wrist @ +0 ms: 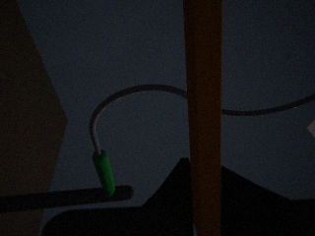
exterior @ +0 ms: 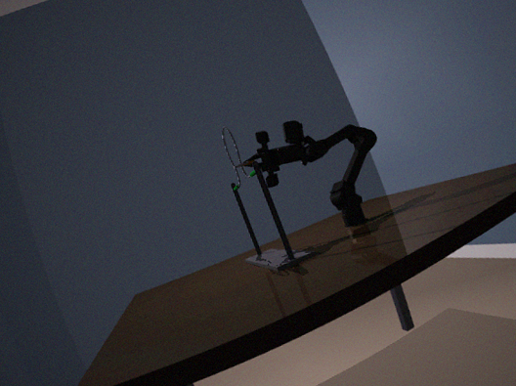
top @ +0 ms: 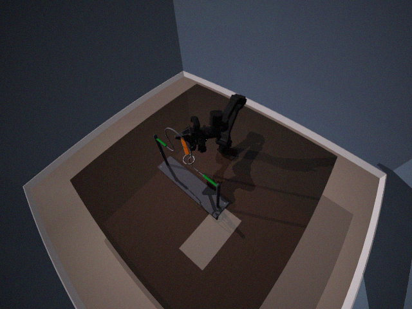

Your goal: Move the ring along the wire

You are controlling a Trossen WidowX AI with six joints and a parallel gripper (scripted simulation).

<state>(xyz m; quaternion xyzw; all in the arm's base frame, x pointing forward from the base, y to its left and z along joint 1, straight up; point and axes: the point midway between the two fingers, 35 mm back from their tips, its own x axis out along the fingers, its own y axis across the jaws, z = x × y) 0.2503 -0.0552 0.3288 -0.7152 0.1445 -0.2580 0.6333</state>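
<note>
The orange handle (top: 185,147) (wrist: 204,98) is between the fingers of my gripper (top: 182,140) (exterior: 246,162) (wrist: 193,164), which is shut on it. The ring (top: 183,160) at the handle's far end appears to be around the grey wire (top: 198,171) (wrist: 148,88), between the tall loop and the green part (top: 210,180) nearer the lower-right post (top: 218,196). Contact between ring and wire cannot be told. The other green part (top: 161,142) is at the upper-left post (top: 161,152). The ring is out of the wrist view, where one green part (wrist: 103,172) shows at left.
The grey base plate (top: 191,184) carries both posts. The wire's high loop rises beside the gripper in the top and exterior views, close to the fingers. In the wrist view the wire passes behind the handle, and a dark post (wrist: 59,198) lies across the lower left.
</note>
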